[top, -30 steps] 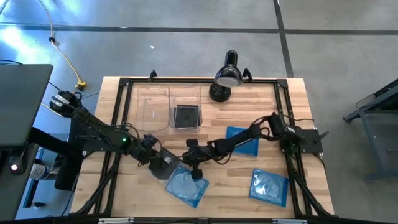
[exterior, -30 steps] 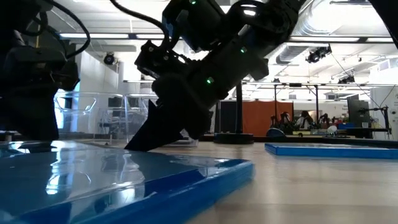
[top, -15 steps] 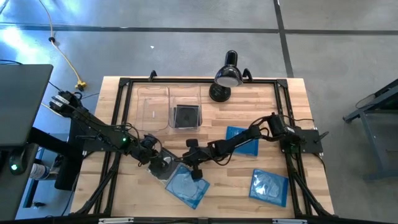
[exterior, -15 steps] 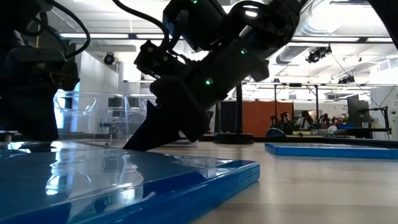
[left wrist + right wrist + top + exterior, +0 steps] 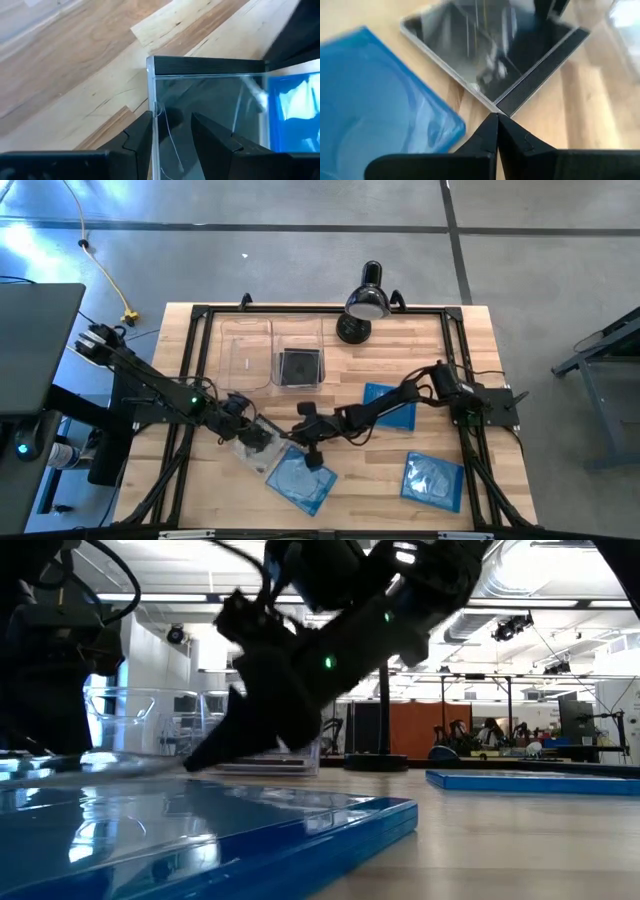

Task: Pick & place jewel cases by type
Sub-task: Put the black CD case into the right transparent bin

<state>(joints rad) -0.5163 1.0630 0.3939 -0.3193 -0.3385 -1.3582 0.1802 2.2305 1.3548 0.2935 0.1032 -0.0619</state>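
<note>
Three blue jewel cases [image 5: 298,478] [image 5: 390,406] [image 5: 433,479] I'm counting lower frame; my left gripper [image 5: 252,437] is clamping one black-spined case [image 5: 207,107], right gripper [image 5: 311,452] fully closed, empty.

Two black jointed arms with green indicator lights, looping cables and tapered dark fingers [image 5: 490,135].

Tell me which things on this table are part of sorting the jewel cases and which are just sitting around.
Part of the job:
- dark jewel case, gripped by the left gripper
- blue jewel cases: near the shut right gripper, two further right
- dark jewel case already in the clear bin
- second clear bin

Just lying about:
- black desk lamp
</note>
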